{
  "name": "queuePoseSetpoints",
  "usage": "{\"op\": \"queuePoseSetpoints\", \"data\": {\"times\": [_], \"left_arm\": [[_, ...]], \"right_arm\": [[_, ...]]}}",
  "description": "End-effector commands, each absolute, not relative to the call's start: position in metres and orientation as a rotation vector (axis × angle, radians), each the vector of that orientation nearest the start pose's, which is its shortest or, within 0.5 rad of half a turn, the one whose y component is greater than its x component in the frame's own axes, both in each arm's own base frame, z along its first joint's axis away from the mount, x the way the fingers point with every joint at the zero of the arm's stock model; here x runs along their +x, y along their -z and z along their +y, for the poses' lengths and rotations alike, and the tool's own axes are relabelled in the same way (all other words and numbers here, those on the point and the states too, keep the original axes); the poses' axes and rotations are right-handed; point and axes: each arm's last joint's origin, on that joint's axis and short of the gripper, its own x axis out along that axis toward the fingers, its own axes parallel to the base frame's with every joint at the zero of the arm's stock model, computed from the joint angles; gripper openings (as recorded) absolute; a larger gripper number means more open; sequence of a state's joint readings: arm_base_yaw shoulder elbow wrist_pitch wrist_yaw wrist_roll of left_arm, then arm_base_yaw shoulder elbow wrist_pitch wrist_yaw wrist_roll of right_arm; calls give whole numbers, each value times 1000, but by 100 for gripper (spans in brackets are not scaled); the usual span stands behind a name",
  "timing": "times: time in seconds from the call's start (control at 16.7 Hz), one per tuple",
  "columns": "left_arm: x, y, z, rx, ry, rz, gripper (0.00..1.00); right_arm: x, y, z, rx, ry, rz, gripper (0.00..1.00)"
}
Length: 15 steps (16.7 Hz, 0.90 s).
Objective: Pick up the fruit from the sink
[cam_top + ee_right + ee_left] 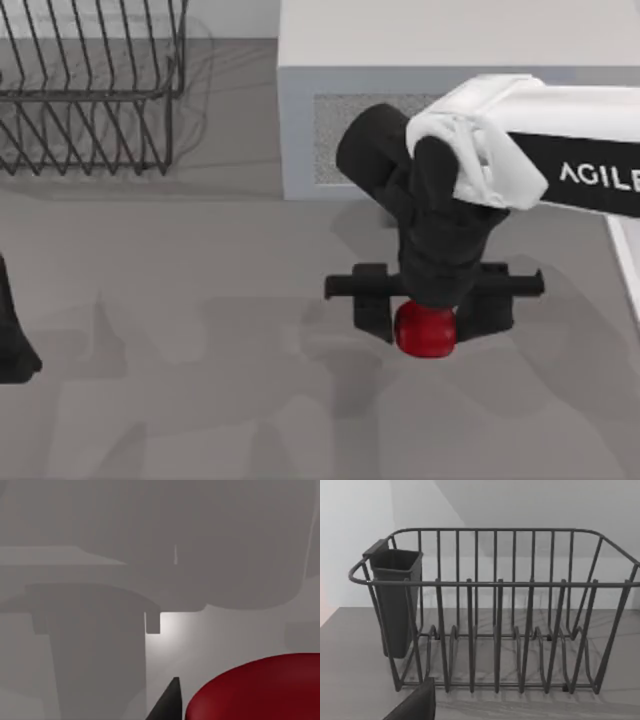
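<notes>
The fruit (pixel 425 332) is a small glossy red ball right of the table's middle, over a flat grey surface (pixel 200 380). The sink's edges are out of view. My right gripper (pixel 428 315) points down over the fruit, and its black fingers (pixel 372 312) press against both sides of it. In the right wrist view the fruit (pixel 260 690) looms large, with a dark fingertip (pixel 169 702) right beside it. My left gripper (pixel 12 345) is parked at the left edge.
A dark wire dish rack (pixel 90 90) stands at the back left. In the left wrist view the rack (pixel 495 620) carries a dark cutlery cup (pixel 395 600). A pale boxy microwave (pixel 400 60) sits at the back, just behind the right arm.
</notes>
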<state>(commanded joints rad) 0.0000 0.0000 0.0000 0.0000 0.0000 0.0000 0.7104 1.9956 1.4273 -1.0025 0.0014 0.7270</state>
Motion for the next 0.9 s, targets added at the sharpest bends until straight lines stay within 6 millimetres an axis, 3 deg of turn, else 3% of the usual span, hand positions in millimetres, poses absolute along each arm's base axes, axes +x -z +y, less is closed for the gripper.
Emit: {"op": "queuePoseSetpoints", "data": {"times": [0.54,0.9], "left_arm": [[106,-160,-1,0,0,0,100],[106,-160,-1,0,0,0,100]], "right_arm": [[281,-160,246,8,8,1571,98],[281,-160,246,8,8,1571,100]]}}
